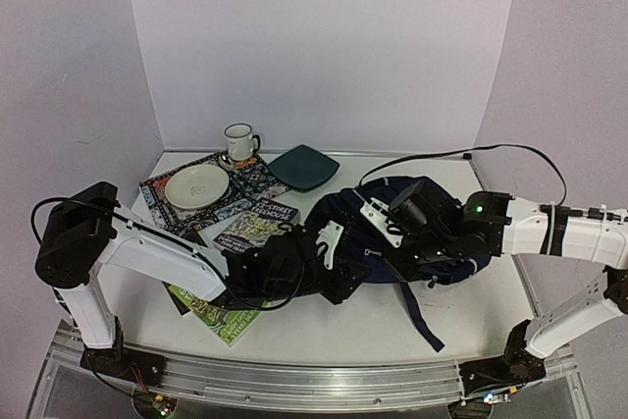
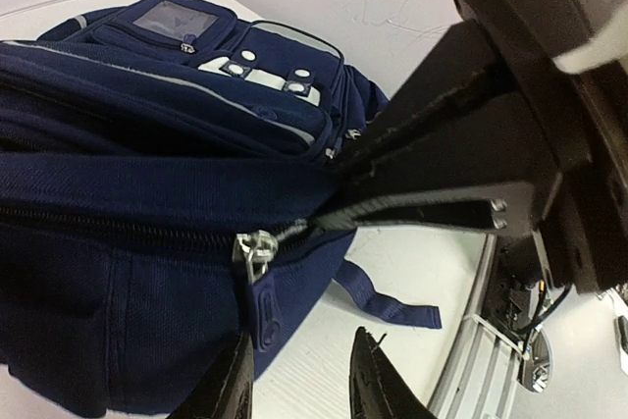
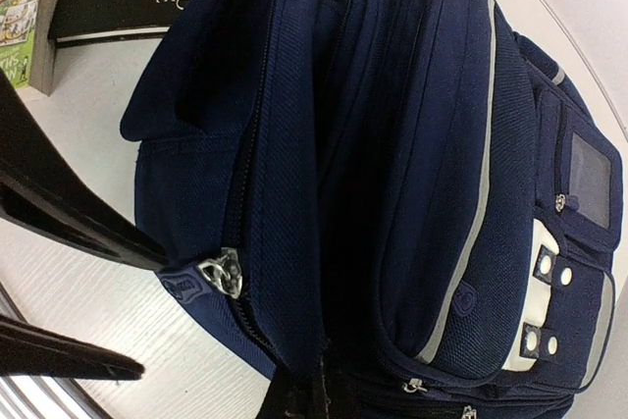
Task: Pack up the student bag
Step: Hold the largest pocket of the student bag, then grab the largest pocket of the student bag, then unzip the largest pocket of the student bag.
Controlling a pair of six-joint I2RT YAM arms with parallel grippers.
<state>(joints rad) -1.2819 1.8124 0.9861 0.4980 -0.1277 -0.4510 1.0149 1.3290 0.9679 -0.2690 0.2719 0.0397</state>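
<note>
The student bag (image 1: 392,233) lies just right of table centre, the right gripper (image 3: 302,388) pinched shut on its fabric from 3 o'clock, the left gripper (image 2: 299,380) part-open beside the zip pull (image 2: 257,252), gripping nothing, while books (image 1: 257,223) at its 9 o'clock lie outside, so packing looks barely begun.

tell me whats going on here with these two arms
Both arms are working on the large navy-blue fabric backpack lying on the white table. The right gripper is shut, pinching fabric beside the main zipper. The left gripper is open and straddles that zipper's navy pull tab without clamping it. A few printed books lie outside the bag.
</note>
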